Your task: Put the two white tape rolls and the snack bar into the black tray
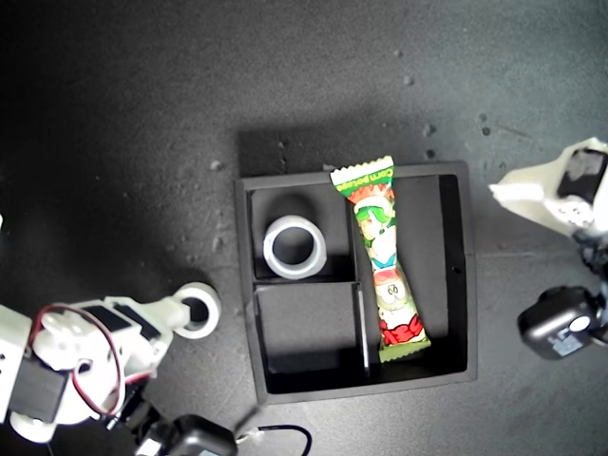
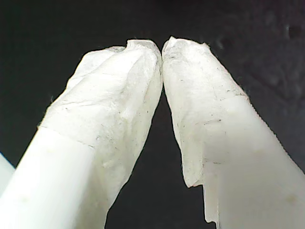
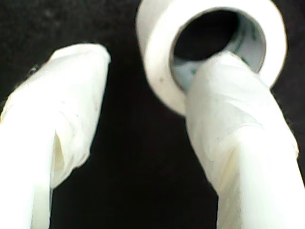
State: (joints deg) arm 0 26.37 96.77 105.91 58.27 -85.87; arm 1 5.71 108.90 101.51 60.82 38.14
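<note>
The black tray (image 1: 467,285) sits in the middle of the exterior view. A wide white tape roll (image 1: 294,247) lies flat in one of its compartments. The snack bar (image 1: 385,261) lies lengthwise in the long compartment, its top end resting on the far wall. A smaller white tape roll (image 1: 201,310) (image 3: 157,57) lies on the mat outside the tray, toward the exterior view's left. My second gripper (image 1: 185,312) (image 3: 152,55) is open at this roll, one finger at its hole, the other outside its wall. My first gripper (image 1: 499,190) (image 2: 162,47) is shut on nothing at the exterior view's right.
A black module (image 1: 560,323) of the first arm hangs beside the tray at the exterior view's right. A dark cable (image 1: 285,437) loops near the bottom edge. Pale specks (image 1: 418,128) dot the dark mat beyond the tray.
</note>
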